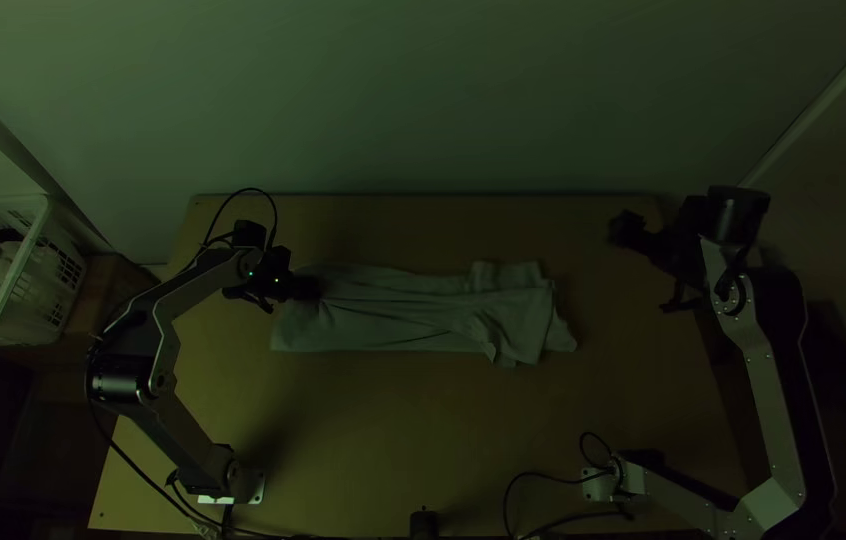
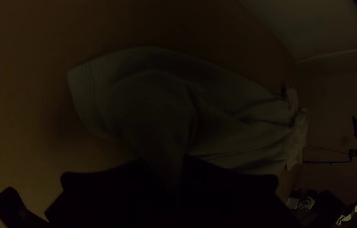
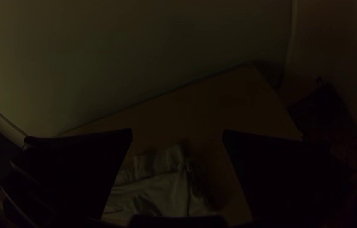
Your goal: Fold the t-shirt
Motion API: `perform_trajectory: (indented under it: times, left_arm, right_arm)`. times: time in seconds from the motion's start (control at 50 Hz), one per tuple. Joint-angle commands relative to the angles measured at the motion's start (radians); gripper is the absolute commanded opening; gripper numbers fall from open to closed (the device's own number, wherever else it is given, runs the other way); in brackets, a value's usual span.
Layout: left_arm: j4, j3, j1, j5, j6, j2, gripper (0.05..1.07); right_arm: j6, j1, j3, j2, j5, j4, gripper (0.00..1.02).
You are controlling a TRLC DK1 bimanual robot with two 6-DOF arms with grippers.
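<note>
Left gripper [image 1: 311, 288]'s got the t-shirt [image 1: 393, 318] pinched near 1 end, shirt's in a long wrinkly strip, right gripper [image 1: 653, 267]'s wide open off past the other end.

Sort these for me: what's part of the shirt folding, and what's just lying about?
Part of the job:
t-shirt, in a long, wrinkled strip
left gripper, pinching cloth near one end
right gripper, open, off the shirt

Just lying about:
basket, beside the table
pale cloth, inside it
</note>
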Motion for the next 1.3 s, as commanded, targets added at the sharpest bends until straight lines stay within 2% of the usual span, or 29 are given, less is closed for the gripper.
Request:
perform_trajectory:
  times: [0.0, 0.36, 0.62, 0.94, 1.28]
  left_arm:
    - [-0.054, -0.005, 0.073, -0.038, 0.059, -0.049, 0.08]
    - [-0.236, 0.088, 0.334, -0.073, 0.238, -0.069, 0.08]
    - [-0.289, 0.098, 0.431, -0.147, 0.293, -0.175, 0.08]
    - [-0.514, 0.226, 0.409, -0.211, 0.281, -0.218, 0.08]
    - [-0.7, 0.486, 0.202, -0.271, 0.157, -0.224, 0.08]
  right_arm:
    - [0.022, 0.009, -0.041, -0.025, -0.003, 0.007, 0.98]
    - [0.016, 0.008, -0.136, -0.051, 0.0, 0.085, 0.98]
    - [-0.001, -0.014, -0.212, -0.083, 0.0, 0.175, 0.98]
    - [-0.003, -0.015, -0.274, -0.114, 0.0, 0.214, 0.98]
    - [-0.006, -0.026, -0.308, -0.154, 0.0, 0.221, 0.98]
